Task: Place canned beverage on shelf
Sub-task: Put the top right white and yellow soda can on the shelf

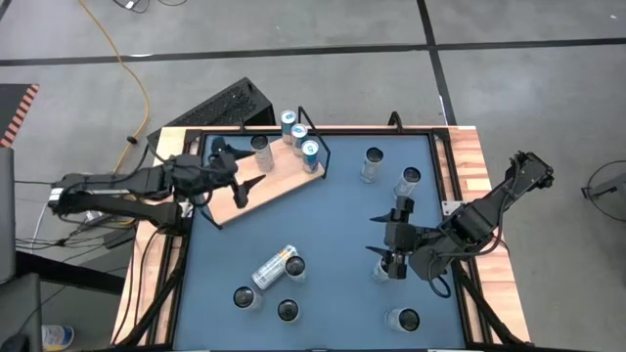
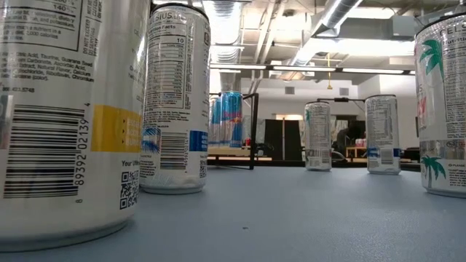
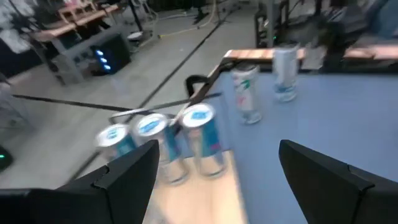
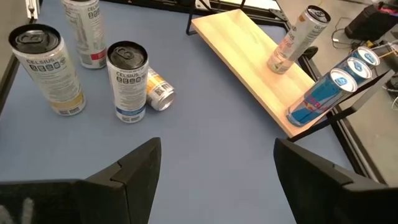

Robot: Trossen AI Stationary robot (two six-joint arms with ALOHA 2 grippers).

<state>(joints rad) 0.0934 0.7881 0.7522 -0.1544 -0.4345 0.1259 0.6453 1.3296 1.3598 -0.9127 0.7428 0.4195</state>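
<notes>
- Nearest you, along the front of the table (image 1: 333, 225), you have three upright cans: one silver can (image 1: 245, 296), a second can (image 1: 287, 311) just beside it, and a third can (image 1: 404, 319) well apart toward the right arm's side.
- A little farther in, one yellow-banded can (image 1: 274, 266) lies on its side, touching or just beside one upright can (image 1: 293, 266).
- Your right end effector (image 1: 391, 256) hangs over the blue top at about that depth. Its fingers are spread wide, with nothing between them.
- Farther back on the right arm's side stand two more upright cans, one can (image 1: 409, 179) and another can (image 1: 372, 161), near each other.
- The shelf (image 1: 279, 181) lies slanted across the far left part of the table, its black wire frame at the far end.
- On the shelf you can count four cans: three blue cans (image 1: 298, 134) in a row inside the frame, and one silver can (image 1: 259, 147) standing alone near them.
- Your left end effector (image 1: 235, 174) is over the shelf's bare end, jaws apart and empty, facing the three blue cans.
</notes>
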